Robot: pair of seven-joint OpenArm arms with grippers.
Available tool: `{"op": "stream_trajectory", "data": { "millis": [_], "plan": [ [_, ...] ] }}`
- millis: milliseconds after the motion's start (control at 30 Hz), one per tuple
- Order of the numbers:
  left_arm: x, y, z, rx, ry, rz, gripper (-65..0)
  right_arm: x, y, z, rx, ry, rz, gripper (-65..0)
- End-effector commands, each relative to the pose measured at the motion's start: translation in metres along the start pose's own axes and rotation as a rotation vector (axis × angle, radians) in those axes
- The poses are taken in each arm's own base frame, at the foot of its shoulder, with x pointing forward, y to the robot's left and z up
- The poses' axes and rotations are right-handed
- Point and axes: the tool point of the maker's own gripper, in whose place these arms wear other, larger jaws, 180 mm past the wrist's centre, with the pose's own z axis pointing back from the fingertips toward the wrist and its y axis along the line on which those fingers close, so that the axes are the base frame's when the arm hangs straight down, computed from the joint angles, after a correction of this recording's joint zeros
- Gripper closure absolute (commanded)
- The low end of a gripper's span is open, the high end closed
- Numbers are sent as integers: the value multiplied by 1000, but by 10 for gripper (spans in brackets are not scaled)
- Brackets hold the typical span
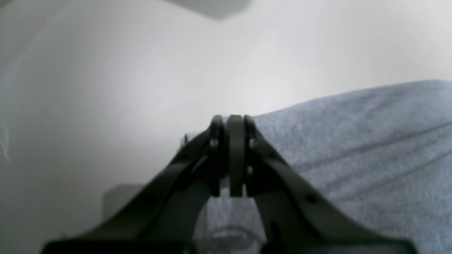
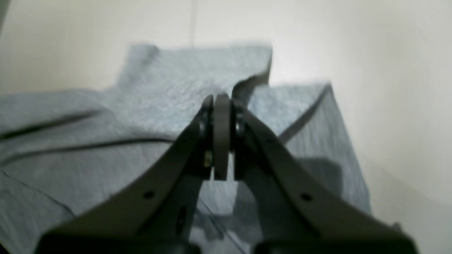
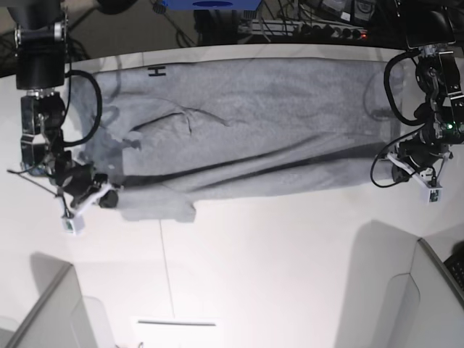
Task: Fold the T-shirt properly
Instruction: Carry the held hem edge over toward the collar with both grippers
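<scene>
Both closed end effectors, left (image 1: 236, 155) and right (image 2: 221, 135), pinch the T-shirt (image 3: 246, 123); uneven pulling could skew the fold.

heather-grey T-shirt (image 3: 254, 123) with black lettering, white table (image 3: 275, 261), black tools

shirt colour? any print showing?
Heather grey T-shirt; black "H" lettering at its top edge. Base view shows it best.

Right gripper (image 2: 221, 102) dead centre, jaws pressed together over the grey T-shirt (image 2: 106, 141), dark creases running out to nine o'clock, a sleeve poking up at twelve, pale table (image 2: 388, 70) at three o'clock
</scene>
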Motion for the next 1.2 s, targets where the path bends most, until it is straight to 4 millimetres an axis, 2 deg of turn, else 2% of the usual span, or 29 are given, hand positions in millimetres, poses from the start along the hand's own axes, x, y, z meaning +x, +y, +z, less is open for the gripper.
{"op": "stream_trajectory", "data": {
  "millis": [0,100,333,600,700,900,1033,1167],
  "plan": [
    [21,3,7,6,-60,-20,0,28,-4,9,-4,-80,10,0],
    [22,1,13,7,-74,-33,0,22,-8,11,-13,-72,-3,0],
    [32,10,28,36,-121,-28,0,14,-7,10,-10,-56,-6,0],
    [20,8,30,35,-99,-38,0,10,2,5,12,-56,-21,0],
    [14,7,32,34,-88,-47,0,6,6,9,17,-62,-11,0],
    [9,19,46,39,-112,-67,0,4,14,14,29,-68,11,0],
    [-8,27,51,46,-90,-59,0,-2,13,14,28,-61,8,0],
    [-18,23,52,25,-70,-84,0,-8,12,15,27,-53,5,0]
  ]
}}
